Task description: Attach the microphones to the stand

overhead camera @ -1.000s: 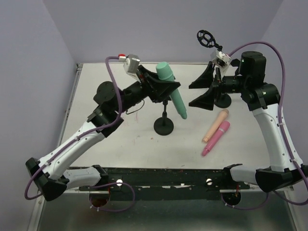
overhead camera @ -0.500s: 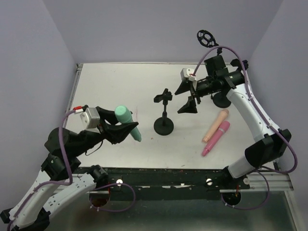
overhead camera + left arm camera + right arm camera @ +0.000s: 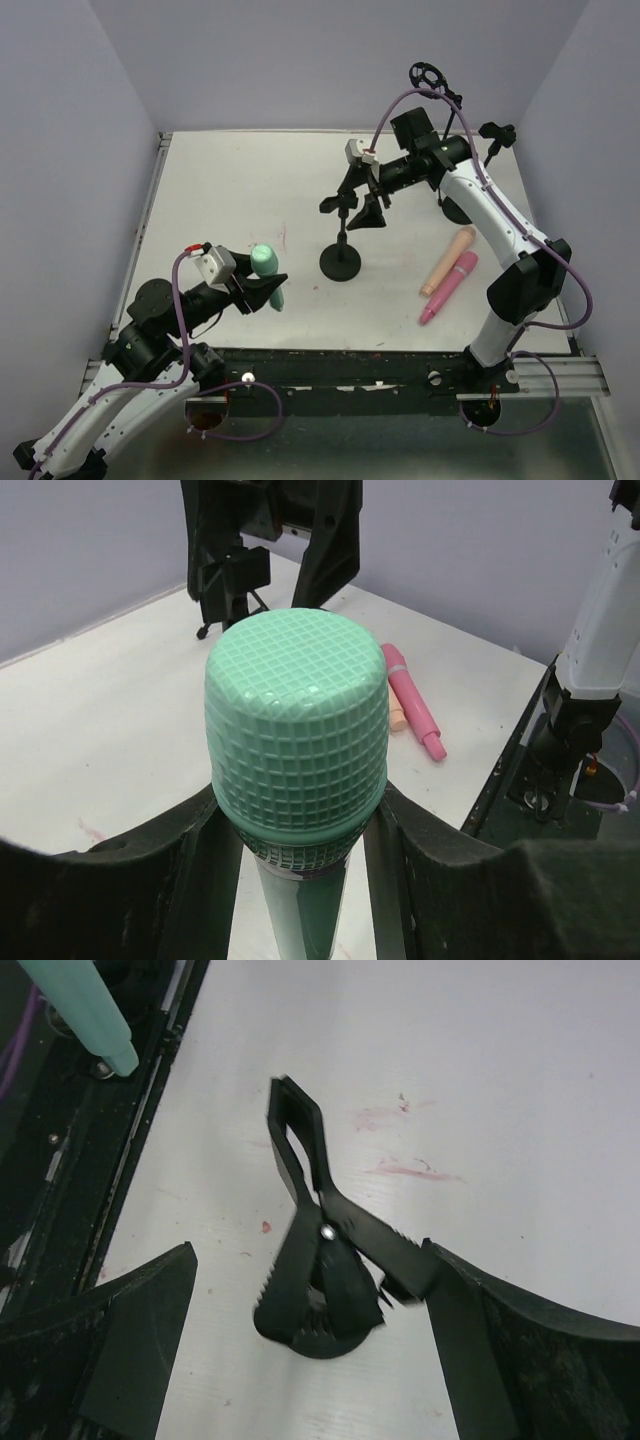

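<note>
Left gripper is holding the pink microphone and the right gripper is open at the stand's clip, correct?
Not pink: the left wrist view shows the left gripper holding the mint green microphone. The pink microphone lies on the table. The right gripper is open at the stand's clip, as you said.

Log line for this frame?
left gripper: shut on mint microphone | right gripper: open, straddling stand clip | peach microphone, pink microphone: lying on table
</note>
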